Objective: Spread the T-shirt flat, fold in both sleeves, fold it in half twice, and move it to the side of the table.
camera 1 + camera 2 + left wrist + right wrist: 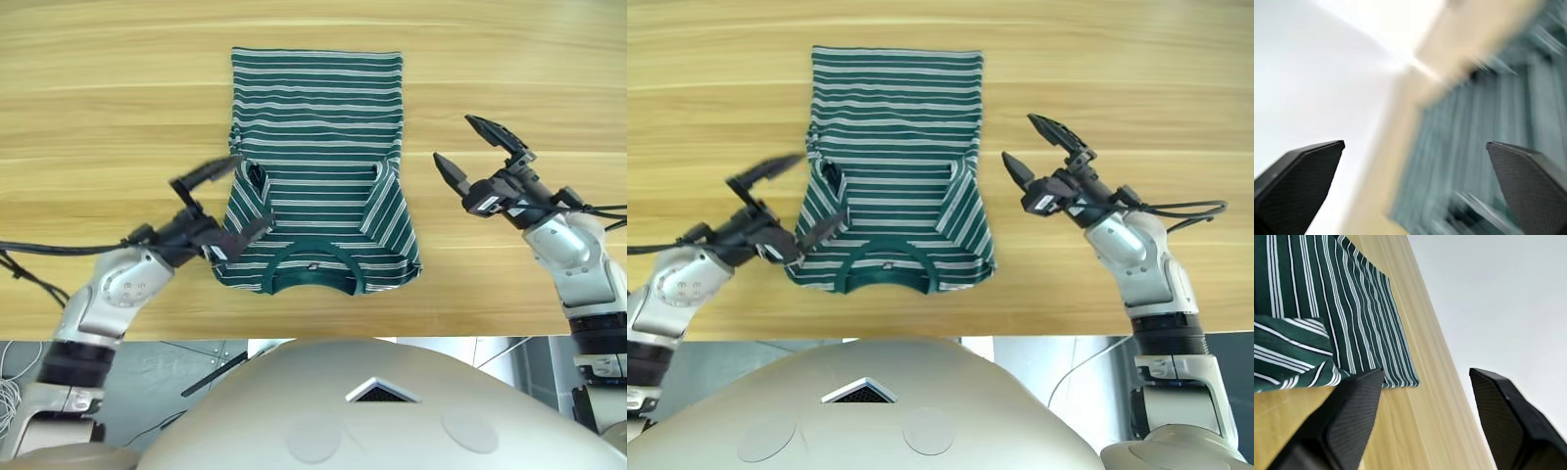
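Note:
A dark green T-shirt with white stripes (315, 147) lies flat on the wooden table (108, 117), collar toward me, both sleeves folded in over the chest. My left gripper (222, 196) hovers open at the shirt's left edge by the folded left sleeve, one finger over the cloth near the collar. My right gripper (470, 152) stands open just right of the shirt, level with the right sleeve, nothing between its fingers. The left wrist view shows the striped cloth (1488, 147) between its open fingers. In the right wrist view the shirt's far corner (1396, 367) lies beside the open fingers.
Bare wood stretches to the left and right of the shirt (549, 78) and beyond its hem. The table's near edge (294, 338) runs just in front of the collar. Black cables (59, 248) trail from both arms.

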